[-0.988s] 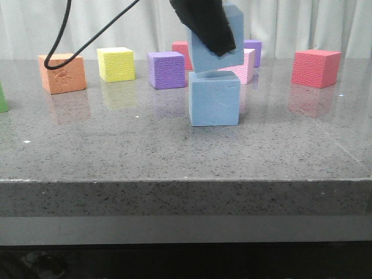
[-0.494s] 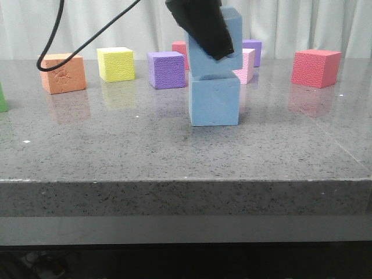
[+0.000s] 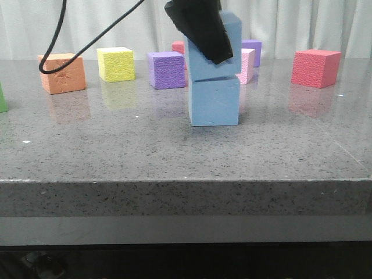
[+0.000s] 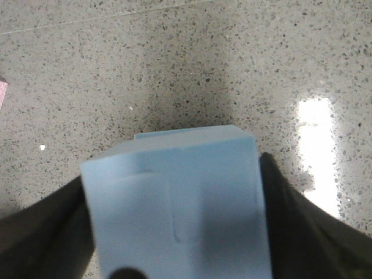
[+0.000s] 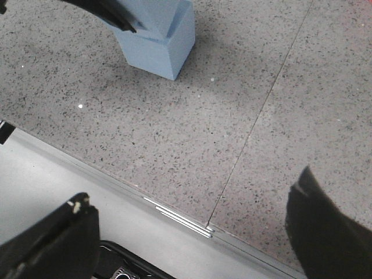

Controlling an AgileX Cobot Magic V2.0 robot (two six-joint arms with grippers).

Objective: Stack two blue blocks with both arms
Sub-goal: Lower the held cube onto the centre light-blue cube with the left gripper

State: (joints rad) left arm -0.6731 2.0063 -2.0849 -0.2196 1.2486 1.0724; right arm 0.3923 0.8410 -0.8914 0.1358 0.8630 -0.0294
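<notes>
One sky-blue block [image 3: 214, 102] stands on the grey table at the middle. My left gripper [image 3: 200, 26] is opening around the second blue block [image 3: 231, 40], which rests slightly tilted on top of the lower one. In the left wrist view the upper block [image 4: 174, 203] fills the space between the black fingers [image 4: 296, 226], and a strip of the lower block's edge [image 4: 174, 135] shows past it. My right gripper [image 5: 186, 232] is open and empty over the table's front edge; its view shows the lower block [image 5: 160, 49] with the left gripper's finger [image 5: 110, 14] above.
Other cubes stand behind: orange [image 3: 61, 72], yellow [image 3: 115, 63], purple [image 3: 165, 70], pink [image 3: 244, 65], red [image 3: 315, 67], another red [image 3: 179, 47] and purple [image 3: 252, 51] further back. A green edge [image 3: 2, 97] shows at far left. A black cable [image 3: 58, 35] hangs over the orange cube.
The left gripper has lowered the held blue block from a small gap above the lower block until it rests on it. The right arm shows no change.
</notes>
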